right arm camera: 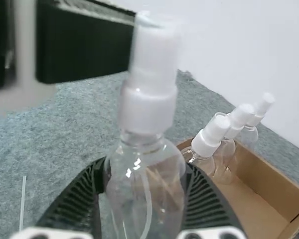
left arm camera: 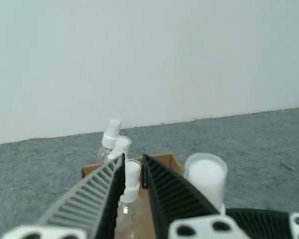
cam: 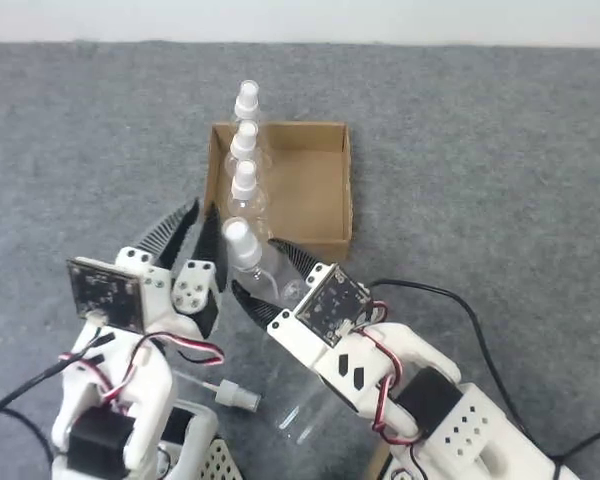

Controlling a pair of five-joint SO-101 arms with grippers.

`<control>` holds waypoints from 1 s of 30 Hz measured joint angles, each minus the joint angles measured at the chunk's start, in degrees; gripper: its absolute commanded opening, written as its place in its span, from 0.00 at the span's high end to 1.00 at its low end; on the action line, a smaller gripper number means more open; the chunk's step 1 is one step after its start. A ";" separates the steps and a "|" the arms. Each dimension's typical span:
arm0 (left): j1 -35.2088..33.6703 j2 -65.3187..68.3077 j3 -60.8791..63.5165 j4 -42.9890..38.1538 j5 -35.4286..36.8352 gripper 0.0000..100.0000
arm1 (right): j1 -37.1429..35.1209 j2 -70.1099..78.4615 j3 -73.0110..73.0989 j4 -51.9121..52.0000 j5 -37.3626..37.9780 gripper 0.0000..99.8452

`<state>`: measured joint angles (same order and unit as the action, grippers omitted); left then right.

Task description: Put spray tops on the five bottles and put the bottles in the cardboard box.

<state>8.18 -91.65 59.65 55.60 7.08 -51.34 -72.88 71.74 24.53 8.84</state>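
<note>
Your right gripper (right arm camera: 144, 196) is clamped on a clear plastic bottle (right arm camera: 142, 174), one black ribbed finger pressing each side of its rounded body. The bottle stands upright and carries a white spray top (right arm camera: 150, 89), a wide collar on the neck with a narrower head above it. From the high view you hold it just in front of the cardboard box (cam: 325, 185), at the near left corner, above the grey carpet (cam: 500, 150).

Inside the box, three bottles (cam: 246, 165) stand in a row along the left wall. Each is clear and has the same white top, and they stand close together, one behind the other.

Your left gripper (left arm camera: 132, 159) is empty. Its two toothed fingers sit slightly apart with a narrow gap between the tips, just beside the held bottle's top on the left side.

On the carpet between your two arms a loose spray top (cam: 236, 396) lies on its side with its thin dip tube stretched out. Next to it, partly under your right arm, there seems to be another clear bottle (cam: 302, 405).
</note>
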 measured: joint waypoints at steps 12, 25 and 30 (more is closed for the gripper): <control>-5.36 0.00 0.00 0.00 2.64 0.95 | 0.09 -14.95 6.77 0.00 0.00 0.99; 6.86 0.00 0.00 5.36 0.26 0.95 | 0.18 -17.93 8.53 0.00 0.00 0.99; 11.25 -0.09 -0.18 5.36 -3.96 0.95 | 0.26 -17.93 8.53 0.00 -0.09 0.99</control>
<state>19.43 -91.74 59.47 60.97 3.12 -51.08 -90.81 80.26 24.53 8.75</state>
